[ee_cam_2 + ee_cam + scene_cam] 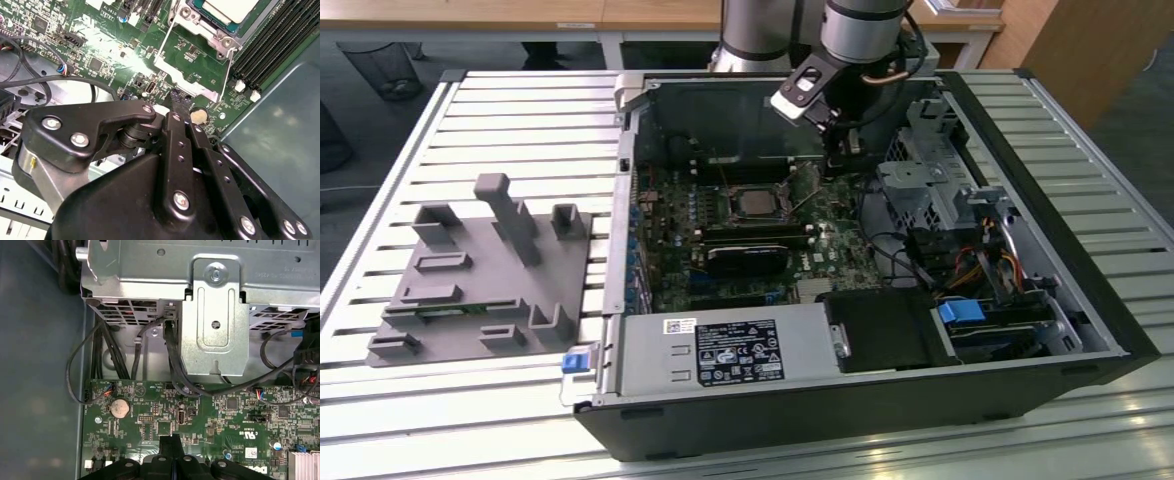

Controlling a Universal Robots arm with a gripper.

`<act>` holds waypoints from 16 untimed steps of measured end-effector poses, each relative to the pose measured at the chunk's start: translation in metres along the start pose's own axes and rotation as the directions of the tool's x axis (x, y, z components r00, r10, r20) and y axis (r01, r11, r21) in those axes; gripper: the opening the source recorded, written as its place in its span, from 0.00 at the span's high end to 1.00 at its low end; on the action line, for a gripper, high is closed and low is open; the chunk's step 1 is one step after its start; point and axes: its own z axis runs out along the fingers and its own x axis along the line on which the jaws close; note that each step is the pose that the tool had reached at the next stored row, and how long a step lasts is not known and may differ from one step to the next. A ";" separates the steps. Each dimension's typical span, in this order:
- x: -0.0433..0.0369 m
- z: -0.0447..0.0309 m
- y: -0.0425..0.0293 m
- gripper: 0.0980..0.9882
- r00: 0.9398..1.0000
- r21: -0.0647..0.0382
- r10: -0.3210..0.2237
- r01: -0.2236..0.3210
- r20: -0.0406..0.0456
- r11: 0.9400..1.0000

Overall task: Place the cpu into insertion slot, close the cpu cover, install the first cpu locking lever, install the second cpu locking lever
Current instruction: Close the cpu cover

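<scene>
Second wrist view: end effector (175, 102) clenched empty, tip near the board, just short of the locking lever (226, 70) beside the cpu (231, 7), which looks seated under the cpu cover (190, 16); I'd press the lever slowly with the closed tip.

Your circuit board (125, 435) is green, dotted with small black chips. The cpu (754, 203) has a silvery-grey top. The tool (171, 440) is matt black, the computer case (854, 410) black too. The bench (520, 110) is pale silver, striped with dark slots. The moulded fixture (480, 280) is plain grey.
</scene>
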 end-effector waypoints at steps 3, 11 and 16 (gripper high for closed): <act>0.0001 0.0005 -0.0025 0.99 1.000 0.000 0.000 0.000 0.000 1.000; 0.0001 0.0006 -0.0082 0.99 1.000 0.000 0.000 0.000 0.000 1.000; 0.0002 0.0005 -0.0124 0.99 1.000 0.000 0.000 0.000 0.000 1.000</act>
